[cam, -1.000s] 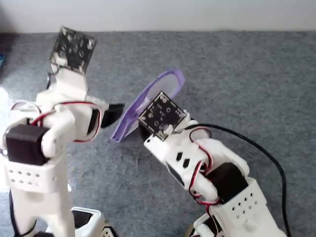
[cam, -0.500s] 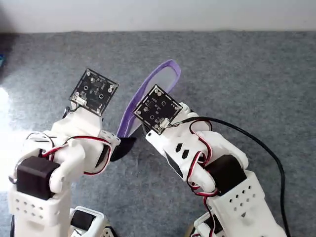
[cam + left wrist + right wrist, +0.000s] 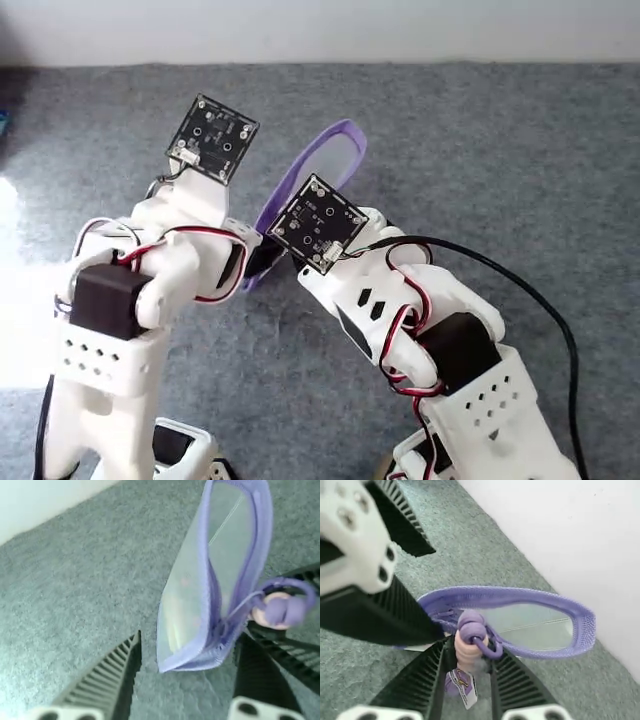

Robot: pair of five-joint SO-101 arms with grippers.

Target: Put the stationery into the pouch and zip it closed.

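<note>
Pouch [image 3: 200, 580] of clear plastic with a purple fabric border is being held in the air above the middle of the gray counter [image 3: 500, 150]. It is tilting upward between the two arms, its far end pointing away from their bases toward the white wall [image 3: 400, 30]. Whether its lower corner is touching the counter cannot be told. Faint tints are showing through the clear panel, too blurred to name.

The left claw [image 3: 189, 642] is spread wide, straddling the pouch's lower end. One black ribbed finger is sitting apart from the clear panel and the other just beside the zipper end.

The right claw [image 3: 468, 652] is clamping the zipper pull [image 3: 470, 630], a purple cord loop carrying a purple bead and a peach bead. The beads are being squeezed between its two black ribbed fingers at the pouch's lower end. A small tag [image 3: 462, 692] is dangling below the beads in the narrow gap between those fingers. In the right wrist view the left claw's white and black body is sitting just beside that same end of the pouch.

In the high view the right arm's camera board [image 3: 318, 222] is covering the pouch's lower part, and the left arm's camera board [image 3: 212, 138] is facing up just beside the purple border. A black cable [image 3: 520, 290] is curving away from the right arm across the counter.
</note>
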